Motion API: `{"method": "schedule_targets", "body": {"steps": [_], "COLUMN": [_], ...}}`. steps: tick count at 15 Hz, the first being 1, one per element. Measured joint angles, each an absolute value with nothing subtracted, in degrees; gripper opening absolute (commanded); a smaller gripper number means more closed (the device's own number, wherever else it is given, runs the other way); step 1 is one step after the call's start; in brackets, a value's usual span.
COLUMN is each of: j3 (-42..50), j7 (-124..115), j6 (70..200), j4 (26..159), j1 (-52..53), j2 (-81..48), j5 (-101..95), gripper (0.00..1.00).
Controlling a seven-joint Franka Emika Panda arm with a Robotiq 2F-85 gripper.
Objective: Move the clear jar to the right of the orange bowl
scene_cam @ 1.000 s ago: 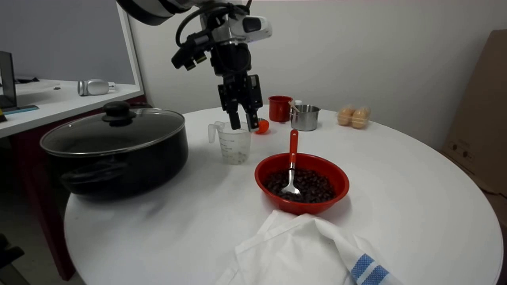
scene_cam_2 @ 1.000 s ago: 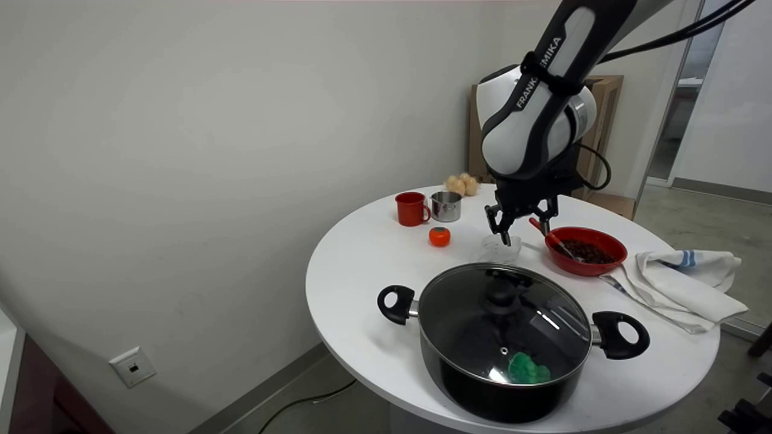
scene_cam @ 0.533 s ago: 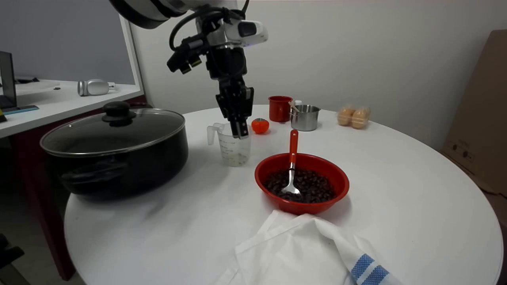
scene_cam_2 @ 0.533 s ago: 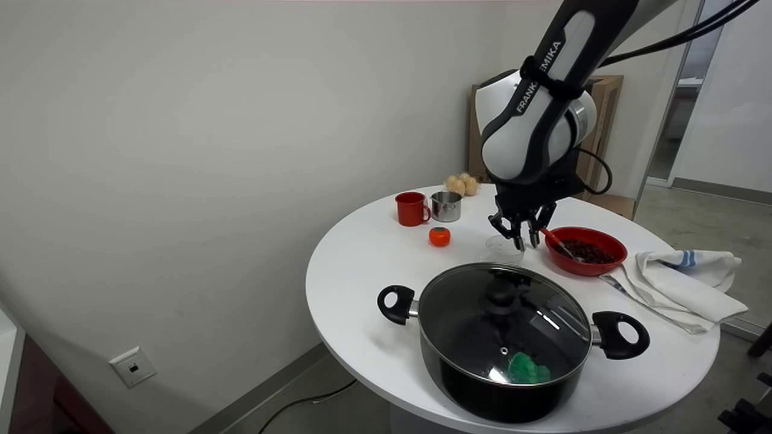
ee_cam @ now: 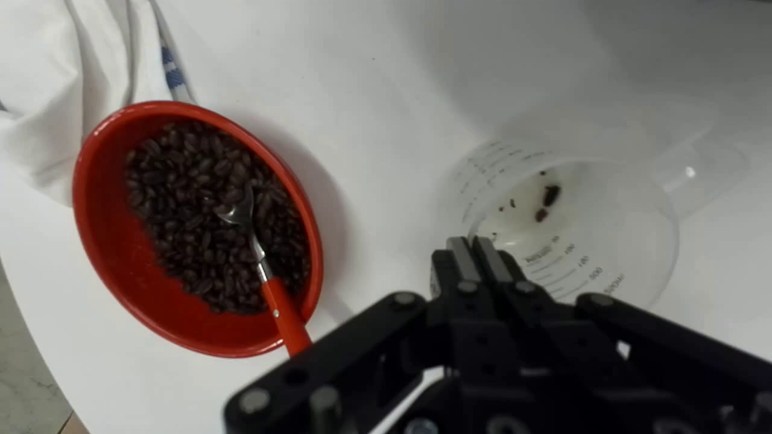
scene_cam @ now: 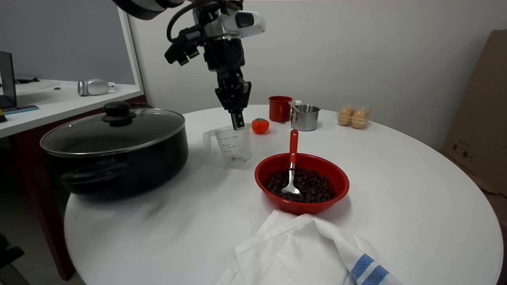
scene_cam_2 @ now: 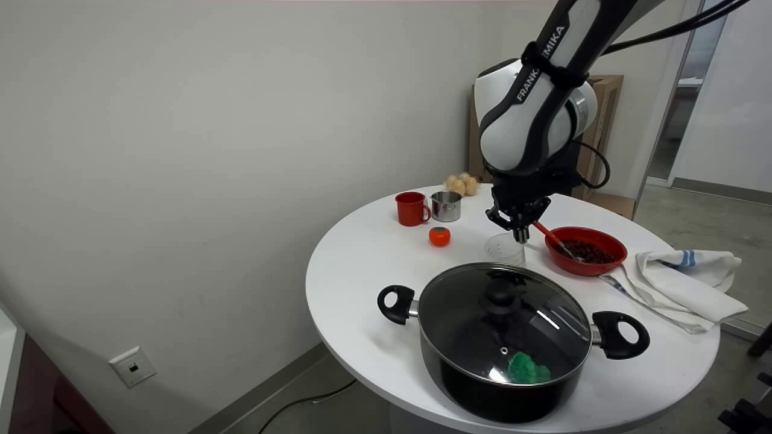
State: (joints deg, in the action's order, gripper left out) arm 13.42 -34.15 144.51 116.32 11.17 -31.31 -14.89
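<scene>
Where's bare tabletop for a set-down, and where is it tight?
In an exterior view: widest bare stretch of table is right of the orange bowl, bordered by towel, wrapped bundle and table edge. A second lies between black pot and towel. Tight: clear jar, pinched by the gripper, between pot and bowl; red mug and metal cup close together behind.

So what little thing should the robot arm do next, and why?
I'd raise the gripper a little before going sideways. It looks shut on one side of the clear jar, which is tilted; whether its base clears the table is hard to tell. The red-orange bowl stands close, its spoon sticking up past the rim, so extra height may avoid a knock.
</scene>
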Motion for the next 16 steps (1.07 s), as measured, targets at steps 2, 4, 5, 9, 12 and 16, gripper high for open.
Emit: {"method": "schedule_targets", "body": {"steps": [2, 4, 5, 9, 12, 16], "j3": [12.7, 11.7, 11.1, 9.4, 9.3, 10.5], "j7": [-34.0, -33.6, -33.3, -32.3, -32.4, -32.9], "j6": [144.5, 144.6, 144.6, 144.3, 143.6, 143.3], "j4": [116.4, 116.6, 116.7, 116.1, 113.5, 108.4], "j1": [10.9, 10.3, 9.8, 6.9, 3.7, -0.9], "j2": [-29.7, -27.6, -26.5, -22.7, -21.4, -21.1], "j5": [-14.6, -13.5, -12.5, -5.9, -1.1, 1.5], "gripper": [0.01, 0.01, 0.01, 0.01, 0.01, 0.01]}}
